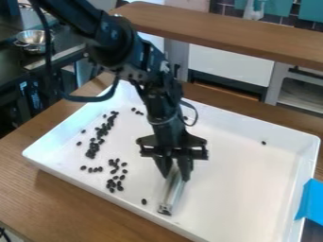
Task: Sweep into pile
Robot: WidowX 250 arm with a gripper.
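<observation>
The gripper [176, 178] hangs over the white tray [243, 182] on the wooden tabletop [38, 198], its fingers clamped on a pale, narrow sweeping tool [172, 193]. Black beans [93, 148] lie in loose clusters in the tray's left part; one sits alone toward the right, another just left of the tool's near end.

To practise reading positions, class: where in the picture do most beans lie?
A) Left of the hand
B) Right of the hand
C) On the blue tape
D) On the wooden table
A: the beans cluster in the tray, left of the hand in the picture.
</observation>
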